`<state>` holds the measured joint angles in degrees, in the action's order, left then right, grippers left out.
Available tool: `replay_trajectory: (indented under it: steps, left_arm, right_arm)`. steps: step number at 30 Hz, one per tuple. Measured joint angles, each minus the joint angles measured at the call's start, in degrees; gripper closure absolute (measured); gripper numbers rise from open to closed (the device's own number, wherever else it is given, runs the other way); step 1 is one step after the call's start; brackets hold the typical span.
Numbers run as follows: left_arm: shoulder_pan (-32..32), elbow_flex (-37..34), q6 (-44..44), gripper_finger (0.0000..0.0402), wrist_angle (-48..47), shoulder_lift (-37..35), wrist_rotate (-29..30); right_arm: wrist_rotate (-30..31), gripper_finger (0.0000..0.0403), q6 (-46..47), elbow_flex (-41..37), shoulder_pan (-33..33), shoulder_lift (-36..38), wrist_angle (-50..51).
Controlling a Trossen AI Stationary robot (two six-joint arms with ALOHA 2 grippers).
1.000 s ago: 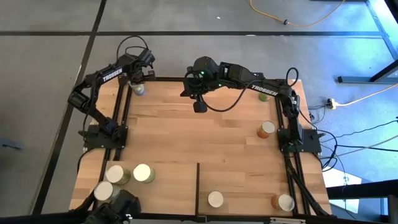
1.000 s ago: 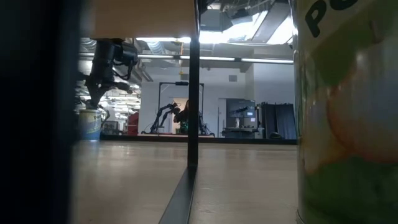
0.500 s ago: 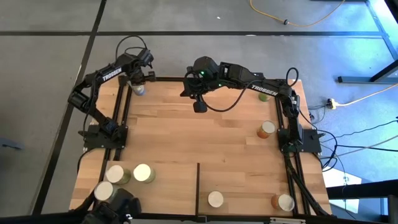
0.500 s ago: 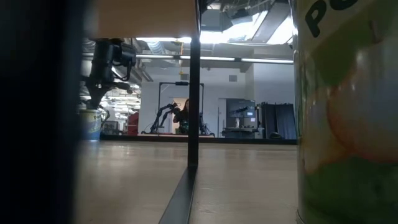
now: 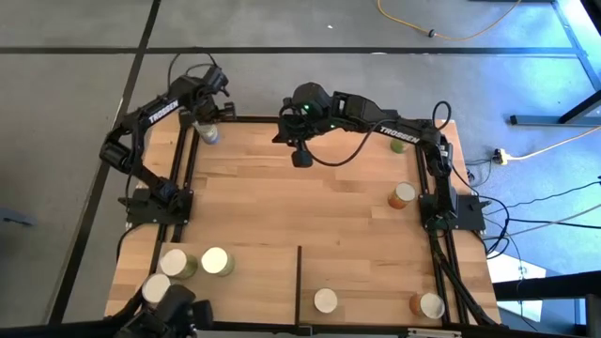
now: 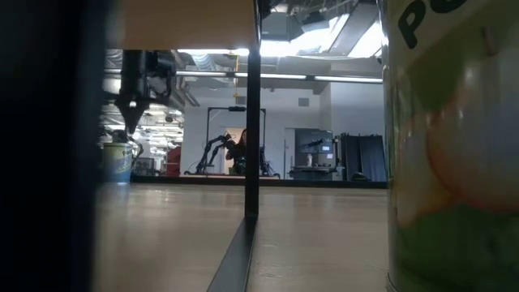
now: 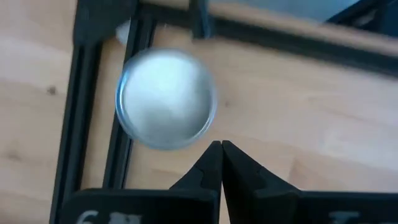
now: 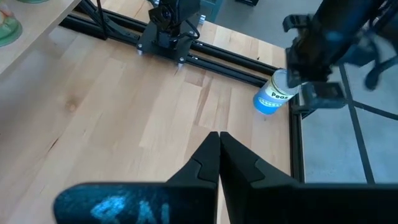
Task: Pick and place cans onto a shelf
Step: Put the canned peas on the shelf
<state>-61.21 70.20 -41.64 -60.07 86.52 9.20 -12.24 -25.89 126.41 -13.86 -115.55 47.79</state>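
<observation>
Hovering above the blue-labelled can [image 5: 208, 134] at the far left corner of the worktop [image 5: 310, 202], the left pincer [image 7: 221, 149] has its fingers pressed together, tips just beside the can's silver lid rather than around it. From the low view the pincer hangs clear above the can, so the can stands free on the worktop, tight against the black frame rail [image 7: 87, 118]; that crowding probably makes a clean grasp awkward. The right pincer [image 8: 219, 140] waits over the far middle of the worktop, fingers also pressed together, holding nothing. The shelf [image 5: 376, 272] lies at the near edge with its dark divider [image 5: 299, 282]; several cans already stand there, and one pale-topped can [image 5: 325, 300] stands on the worktop right of the divider.
</observation>
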Motion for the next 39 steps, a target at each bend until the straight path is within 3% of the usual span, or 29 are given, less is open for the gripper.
replay_trajectory:
  steps: [10, 14, 17, 24, 31, 39]
  left_arm:
    - [6.2, 9.1, 6.1, 0.0401, -4.7, -7.0, 2.6]
    - [7.4, 9.8, 6.3, 0.0401, -8.8, -9.5, 4.5]
    - [7.4, 9.8, 4.8, 0.0401, -14.2, -10.2, 10.2]
    - [7.8, 9.7, 2.8, 0.0401, -15.5, -9.9, 12.2]
    - [6.4, 9.7, 1.2, 0.0401, -13.0, -9.4, 13.8]
    - [4.2, 9.7, 1.7, 0.0401, -12.2, -2.3, 13.9]
  right_arm:
    - [-0.2, 0.0393, 3.1, 0.0, -1.2, 0.0, -6.0]
    - [-5.5, 0.0393, 5.7, 0.0, -1.8, -0.2, -11.2]
    - [-8.8, 0.0393, 7.6, 0.0, -1.7, -1.1, -14.1]
    - [-14.3, 0.0393, 11.1, 0.0, -1.7, -6.4, -18.6]
    - [-14.6, 0.0393, 17.3, 0.0, -2.9, -10.6, -24.1]
    - [-15.0, 0.0393, 21.1, 0.0, -4.4, -11.7, -23.2]
